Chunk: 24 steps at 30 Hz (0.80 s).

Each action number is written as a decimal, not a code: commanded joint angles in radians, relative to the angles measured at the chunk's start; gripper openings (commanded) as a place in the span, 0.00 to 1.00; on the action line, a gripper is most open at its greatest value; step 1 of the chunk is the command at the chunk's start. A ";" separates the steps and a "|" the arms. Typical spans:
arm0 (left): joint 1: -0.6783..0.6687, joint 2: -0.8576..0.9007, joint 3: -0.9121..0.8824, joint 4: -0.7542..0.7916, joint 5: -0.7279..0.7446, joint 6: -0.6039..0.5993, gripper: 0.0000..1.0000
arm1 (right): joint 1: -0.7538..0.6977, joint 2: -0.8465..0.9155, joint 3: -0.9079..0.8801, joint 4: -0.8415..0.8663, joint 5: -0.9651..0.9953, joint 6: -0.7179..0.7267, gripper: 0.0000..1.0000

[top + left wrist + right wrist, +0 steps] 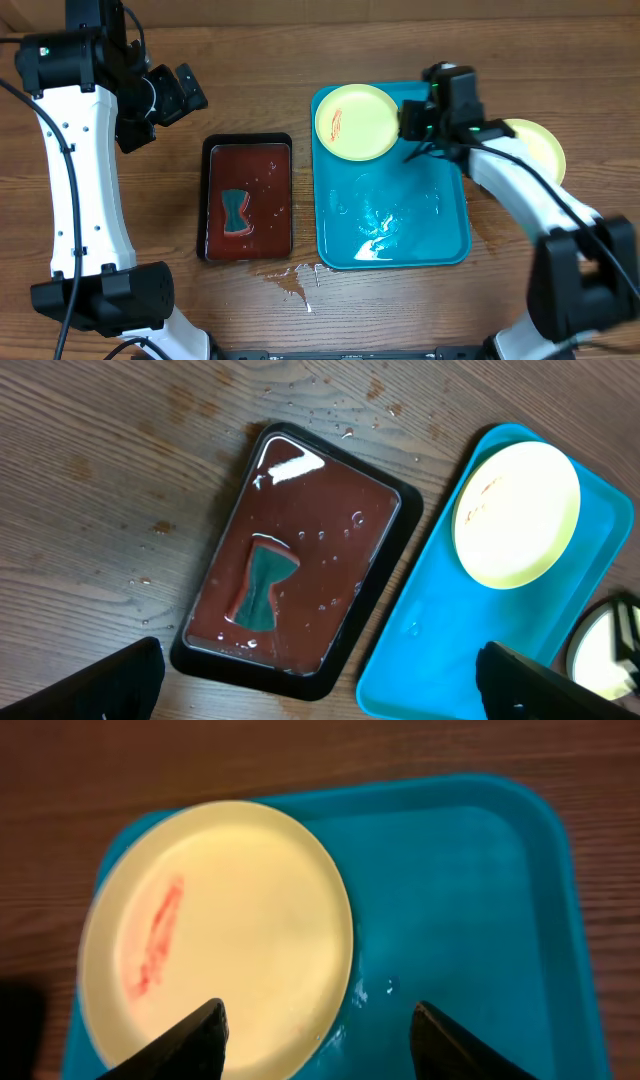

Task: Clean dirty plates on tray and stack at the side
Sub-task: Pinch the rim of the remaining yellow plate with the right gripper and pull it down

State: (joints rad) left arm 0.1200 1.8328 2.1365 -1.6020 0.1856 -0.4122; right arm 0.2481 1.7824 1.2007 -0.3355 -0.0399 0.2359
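A yellow-green plate [355, 121] with a red sauce smear lies in the far left corner of the turquoise tray [440, 235]. It also shows in the left wrist view [517, 512] and the right wrist view [220, 935]. A second yellow-green plate [538, 148] lies on the table right of the tray, partly hidden by my right arm. No light blue plate shows. My right gripper [408, 122] [320, 1040] is open above the smeared plate's right edge. My left gripper [185, 92] [320, 695] is open and empty, high above the table.
A black tray [212, 200] [400, 540] with a dark red inside stands left of the turquoise tray [500, 630] [470, 900]. A teal sponge [237, 212] [262, 590] lies in it. Water wets the turquoise tray floor. A spill [290, 277] lies on the table in front.
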 commanded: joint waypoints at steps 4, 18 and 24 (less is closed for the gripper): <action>0.003 -0.016 0.021 -0.001 -0.010 0.008 1.00 | 0.016 0.183 -0.005 0.141 0.046 0.003 0.66; 0.003 -0.015 0.021 -0.001 -0.010 0.008 1.00 | 0.016 0.161 0.012 0.063 0.013 0.082 0.04; 0.003 -0.016 0.021 -0.001 -0.010 0.008 1.00 | 0.000 -0.074 0.024 -0.116 0.013 0.132 0.04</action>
State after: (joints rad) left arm 0.1200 1.8328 2.1365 -1.6020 0.1856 -0.4122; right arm 0.2607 1.8786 1.2003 -0.4179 -0.0269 0.3290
